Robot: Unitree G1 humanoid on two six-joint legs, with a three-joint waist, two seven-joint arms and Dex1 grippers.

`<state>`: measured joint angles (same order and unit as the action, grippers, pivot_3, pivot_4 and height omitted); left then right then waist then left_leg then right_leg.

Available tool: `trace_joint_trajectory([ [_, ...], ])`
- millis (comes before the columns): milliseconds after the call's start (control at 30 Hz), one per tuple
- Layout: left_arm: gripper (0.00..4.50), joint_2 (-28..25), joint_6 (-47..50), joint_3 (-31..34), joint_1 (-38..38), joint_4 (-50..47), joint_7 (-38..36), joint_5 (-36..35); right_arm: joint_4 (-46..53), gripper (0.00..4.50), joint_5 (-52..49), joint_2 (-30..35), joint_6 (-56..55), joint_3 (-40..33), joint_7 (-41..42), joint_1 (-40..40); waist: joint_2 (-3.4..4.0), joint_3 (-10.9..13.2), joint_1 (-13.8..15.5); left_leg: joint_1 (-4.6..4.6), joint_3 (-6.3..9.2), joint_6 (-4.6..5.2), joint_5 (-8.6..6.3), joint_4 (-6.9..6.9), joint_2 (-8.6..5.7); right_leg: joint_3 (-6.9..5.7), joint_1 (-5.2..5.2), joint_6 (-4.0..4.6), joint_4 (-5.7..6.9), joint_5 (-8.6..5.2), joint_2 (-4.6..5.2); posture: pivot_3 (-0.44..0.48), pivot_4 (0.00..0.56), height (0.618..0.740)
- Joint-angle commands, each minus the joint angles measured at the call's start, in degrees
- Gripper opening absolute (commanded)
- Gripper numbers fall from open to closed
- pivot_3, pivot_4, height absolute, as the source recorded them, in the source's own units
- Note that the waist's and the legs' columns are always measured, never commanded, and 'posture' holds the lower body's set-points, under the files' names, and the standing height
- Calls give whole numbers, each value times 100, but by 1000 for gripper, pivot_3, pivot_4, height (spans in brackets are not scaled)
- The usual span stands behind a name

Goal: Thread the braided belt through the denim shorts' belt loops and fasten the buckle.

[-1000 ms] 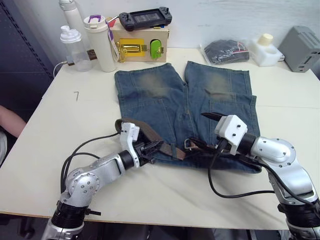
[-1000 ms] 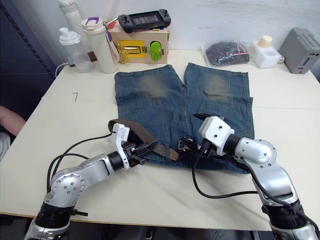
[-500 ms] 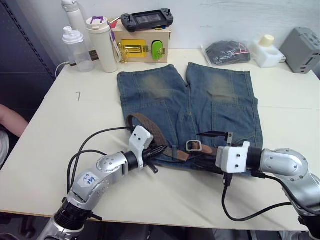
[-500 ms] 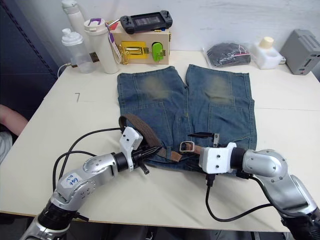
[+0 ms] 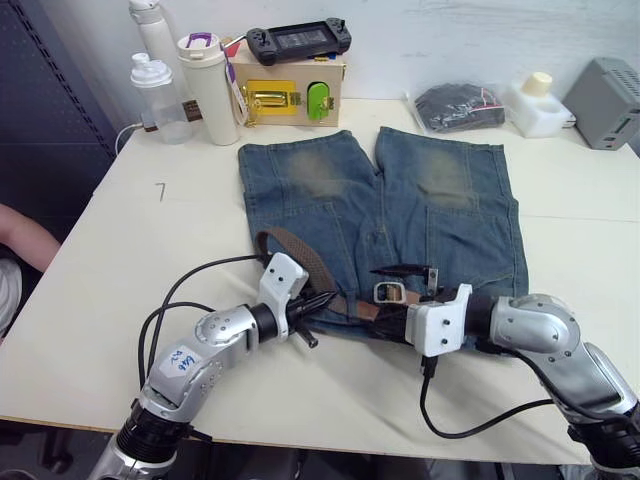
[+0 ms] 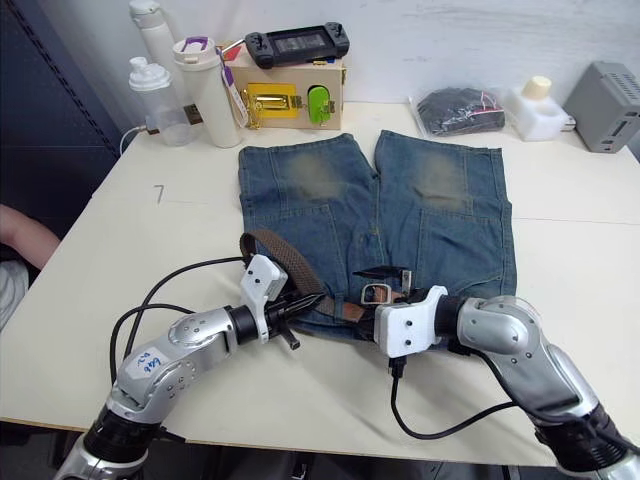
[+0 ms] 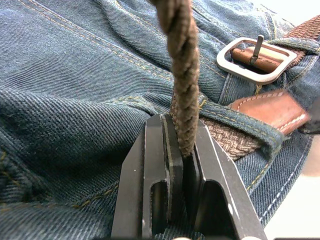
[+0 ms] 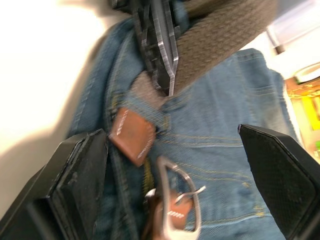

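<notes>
At lower left, the left gripper (image 7: 181,150) stayed clamped on the woven belt (image 7: 181,45) at the shorts' (image 5: 440,200) waistband. The right gripper (image 8: 175,165), jaws wide apart, had slid leftward since before, nearer the silver rectangular buckle (image 5: 389,292) and smooth leather tip (image 8: 132,135).

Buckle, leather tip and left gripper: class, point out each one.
buckle (image 7: 256,59), left wrist view, on its silver frame.
leather tip (image 8: 133,135), right wrist view, on its flat face.
left gripper (image 7: 183,150), left wrist view, between its fingertips.

Silver arms, black cables, white wrist housings, black-fingered left hand (image 5: 322,301) & right hand (image 8: 170,160).
</notes>
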<state>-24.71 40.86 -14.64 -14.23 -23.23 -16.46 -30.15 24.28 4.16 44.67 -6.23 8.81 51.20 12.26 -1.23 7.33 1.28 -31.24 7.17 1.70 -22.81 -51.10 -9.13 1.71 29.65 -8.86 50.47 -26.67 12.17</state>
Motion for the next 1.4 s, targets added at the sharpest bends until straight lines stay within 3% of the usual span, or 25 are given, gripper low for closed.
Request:
trace_joint_trajectory([
  [33,0,12,256,-141,193,25,-143,145,218,4439,-242,-11,171,-177,13,178,0,0,0,0,0,0,0,0,0,0,0,0,0,0,-1,0,150,645],
  [567,0,191,361,-24,277,-31,-227,335,89,4439,24,-11,-130,150,152,375,0,0,-3,2,1,0,0,2,0,-1,-1,0,0,0,0,0,150,645],
  [667,0,210,374,-10,288,-46,-234,364,15,3642,133,20,-240,207,138,336,0,0,0,2,1,0,0,1,0,-1,-2,0,0,0,0,0,150,645],
  [800,0,237,399,12,299,-65,-239,390,-72,1836,216,15,-327,231,137,342,0,0,-3,3,1,0,0,1,0,-1,-2,0,0,0,-1,0,150,645],
  [833,0,245,408,18,305,-72,-242,398,-78,1184,222,12,-336,237,143,346,0,0,-4,3,1,0,0,1,0,-1,-2,0,0,0,-1,0,150,645],
  [933,0,266,427,37,321,-89,-253,419,-78,92,216,33,-337,251,171,335,0,0,-3,3,1,0,0,1,0,-1,-2,0,0,0,-1,0,150,645],
  [1333,0,321,460,80,352,-110,-282,450,-183,92,233,135,-227,163,196,317,0,0,-3,4,1,0,0,1,0,-1,-2,0,0,0,-1,0,150,645],
  [1400,0,324,463,75,356,-115,-290,449,-274,683,345,133,-345,149,97,341,0,0,-3,4,1,0,0,1,0,-2,-3,0,0,0,-1,0,150,645],
])
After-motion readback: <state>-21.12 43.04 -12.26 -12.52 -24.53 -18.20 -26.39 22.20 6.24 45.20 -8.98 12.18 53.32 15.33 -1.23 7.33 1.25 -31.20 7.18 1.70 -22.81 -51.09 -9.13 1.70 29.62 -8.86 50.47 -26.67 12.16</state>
